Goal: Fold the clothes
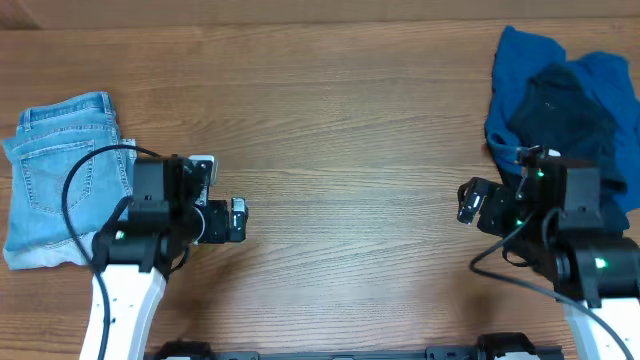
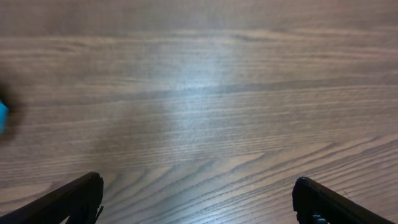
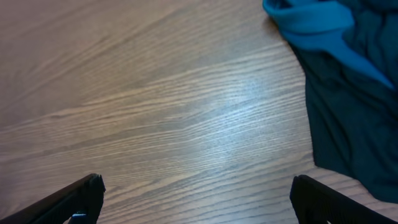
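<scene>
Folded light-blue denim jeans with back pockets lie at the table's left edge. A crumpled pile at the back right holds a royal-blue garment with a dark navy garment on top; both show in the right wrist view, royal-blue and navy. My left gripper is open and empty over bare wood, right of the jeans; its fingers frame bare table. My right gripper is open and empty, just left of the pile, fingers over bare wood.
The wooden table spans the whole view. A small blue blur shows at the left edge of the left wrist view. Black cables loop over both arms.
</scene>
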Controlling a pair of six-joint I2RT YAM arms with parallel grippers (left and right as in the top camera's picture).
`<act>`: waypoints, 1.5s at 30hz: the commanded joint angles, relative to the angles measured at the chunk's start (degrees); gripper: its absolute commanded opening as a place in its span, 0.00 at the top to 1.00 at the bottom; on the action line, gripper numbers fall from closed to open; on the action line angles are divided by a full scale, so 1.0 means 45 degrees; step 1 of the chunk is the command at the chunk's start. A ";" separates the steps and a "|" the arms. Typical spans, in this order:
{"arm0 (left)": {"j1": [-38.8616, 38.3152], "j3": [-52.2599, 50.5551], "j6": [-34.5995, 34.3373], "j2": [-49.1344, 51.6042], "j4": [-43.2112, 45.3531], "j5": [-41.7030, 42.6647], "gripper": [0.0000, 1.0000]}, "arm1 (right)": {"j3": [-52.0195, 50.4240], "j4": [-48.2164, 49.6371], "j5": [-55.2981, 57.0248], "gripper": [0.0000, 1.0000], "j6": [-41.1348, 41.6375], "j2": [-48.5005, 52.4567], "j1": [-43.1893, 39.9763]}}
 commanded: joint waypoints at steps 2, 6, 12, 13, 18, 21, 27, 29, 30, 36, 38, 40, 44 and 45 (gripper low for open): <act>0.0049 -0.0068 -0.0175 0.1375 0.0010 -0.0131 0.00 | -0.0117 0.0078 0.0117 0.00 0.0053 0.0865 0.0058; 0.0049 -0.0068 -0.0175 0.2540 0.0015 -0.0131 0.00 | -0.0121 0.0087 0.0117 0.00 0.0053 0.0311 0.0058; 0.0049 -0.0068 -0.0175 0.3900 0.0019 -0.0131 0.00 | -0.0126 -0.0486 0.0204 0.00 -0.0092 -0.2735 0.0058; 0.0049 -0.0068 -0.0175 0.4017 0.0019 -0.0131 0.00 | -0.0141 -0.0573 0.0442 0.00 -0.0092 -0.3254 0.0058; 0.0049 -0.0068 -0.0175 0.4294 0.0024 -0.0131 0.00 | -0.2341 0.2103 0.1112 0.00 -0.1059 -0.6552 0.0165; 0.0049 -0.0068 -0.0175 0.4294 0.0024 -0.0131 0.00 | -0.5265 0.5032 0.1098 0.00 -0.1399 -0.8772 0.0578; 0.0049 -0.0068 -0.0175 0.4294 0.0024 -0.0131 0.00 | -0.9564 0.9447 0.0641 0.00 -0.1399 -1.1686 0.0816; 0.0049 -0.0068 -0.0175 0.4294 0.0024 -0.0131 0.00 | -1.0321 1.0297 0.0651 0.00 -0.1404 -1.2162 0.0811; 0.0049 -0.0068 -0.0175 0.4294 0.0024 -0.0131 0.00 | -1.0530 1.0632 0.0646 0.00 -0.1409 -1.2143 0.0811; 0.0049 -0.0068 -0.0175 0.4294 0.0024 -0.0131 0.00 | -1.2692 1.4270 0.0670 0.00 -0.2453 -1.2143 0.0767; 0.0049 -0.0068 -0.0175 0.4294 0.0024 -0.0131 0.00 | -1.3240 1.4372 0.0782 0.00 -0.2404 -1.2143 0.0753; 0.0049 -0.0068 -0.0175 0.4294 0.0024 -0.0131 0.00 | -1.3250 1.3896 0.1039 0.00 -0.2443 -1.2143 0.0753; 0.0049 -0.0068 -0.0175 0.4294 0.0024 -0.0131 0.00 | -1.3250 1.3148 0.0879 0.00 -0.2327 -1.2148 0.0753; 0.0049 -0.0068 -0.0175 0.4294 0.0024 -0.0131 0.00 | -1.3250 1.3158 0.0884 0.00 -0.2336 -1.2148 0.0753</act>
